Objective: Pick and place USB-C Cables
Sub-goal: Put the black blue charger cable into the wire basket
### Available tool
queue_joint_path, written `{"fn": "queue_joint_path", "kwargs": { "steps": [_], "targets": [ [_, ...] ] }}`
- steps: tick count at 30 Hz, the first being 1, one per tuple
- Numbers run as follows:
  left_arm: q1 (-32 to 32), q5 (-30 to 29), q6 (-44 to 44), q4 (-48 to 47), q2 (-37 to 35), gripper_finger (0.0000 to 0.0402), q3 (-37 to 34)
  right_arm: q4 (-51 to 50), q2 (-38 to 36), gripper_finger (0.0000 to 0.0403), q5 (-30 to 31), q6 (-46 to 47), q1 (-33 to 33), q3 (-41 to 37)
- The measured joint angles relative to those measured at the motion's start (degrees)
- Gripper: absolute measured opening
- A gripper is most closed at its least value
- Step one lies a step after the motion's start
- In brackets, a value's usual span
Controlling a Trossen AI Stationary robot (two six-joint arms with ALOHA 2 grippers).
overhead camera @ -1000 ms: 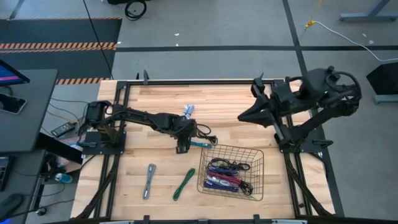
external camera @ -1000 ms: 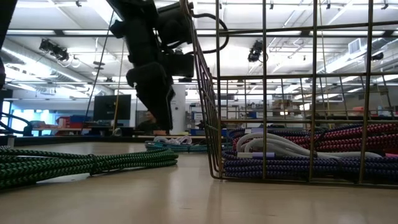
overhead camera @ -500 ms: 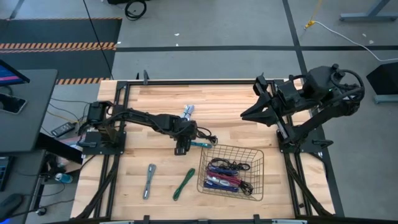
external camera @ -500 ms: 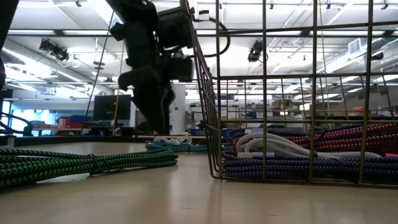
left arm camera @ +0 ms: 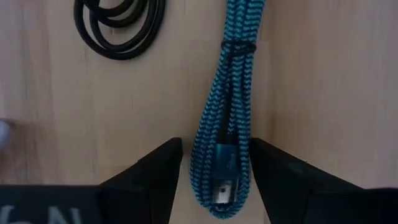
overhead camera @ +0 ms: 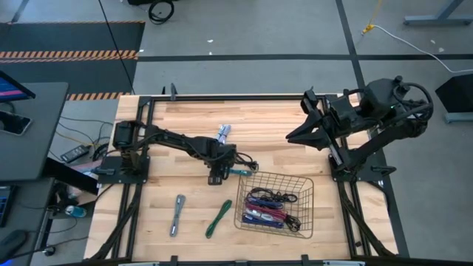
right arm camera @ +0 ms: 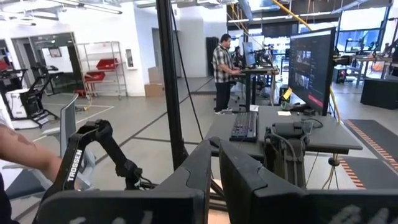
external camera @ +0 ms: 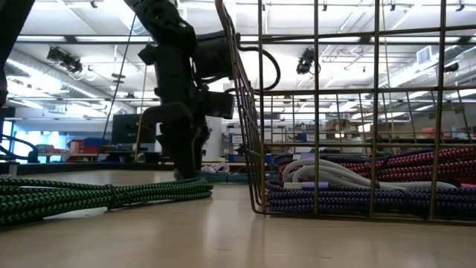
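**Two fingers astride the teal cable, not yet closed**

Left wrist view: left gripper (left arm camera: 214, 171) spread open, one finger on each side of the teal braided cable (left arm camera: 225, 130) lying flat on the wooden table (left arm camera: 323, 74); a black coil (left arm camera: 119, 28) lies near.

High view alone places this beside the wire basket (overhead camera: 304, 193), which holds several cables; green (overhead camera: 218, 219) and grey (overhead camera: 177, 214) bundles lie apart on the table.

Right gripper (right arm camera: 214, 165) raised off to the side, fingers nearly together, empty.
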Motion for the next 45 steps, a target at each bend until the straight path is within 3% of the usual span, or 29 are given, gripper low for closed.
{"fn": "queue_joint_path", "kwargs": {
  "steps": [5,11,12,19,28,33,37,45],
  "targets": [
    [0.24,-0.25,-2.08,-0.37,-0.08,0.0172,0.44,0.01,0.0,0.0039,0.0,0.0,0.0,0.0],
    [1.21,-1.49,-4.72,-4.64,0.54,0.0038,4.52,-0.01,0.0,0.0039,0.0,0.02,0.0,0.0],
    [1.44,-1.57,-5.3,-5.19,0.55,0.0032,5.27,-0.01,0.0,0.0039,0.0,0.02,0.0,0.0],
    [1.88,-3.26,-5.97,-16.19,0.55,0.0032,14.16,-0.04,0.0,0.0039,-0.03,0.41,0.0,0.0],
    [-1.07,-5.01,-4.15,-33.13,0.36,0.0032,33.81,-0.12,0.0,0.0039,-0.04,0.56,0.0,0.0],
    [-3.59,-11.07,-2.45,-34.33,0.22,0.0032,44.47,-0.12,0.0,0.0039,-0.04,0.09,0.0,0.0],
    [-5.31,-11.42,-0.63,-34.01,0.18,0.0032,51.14,-0.12,0.0,0.0039,-0.04,0.0,0.0,0.0],
    [-8.8,-11.19,0.22,-29.76,0.61,0.0032,52.55,-0.07,0.0,0.0039,-0.04,-0.42,0.0,0.0]
  ]
}}
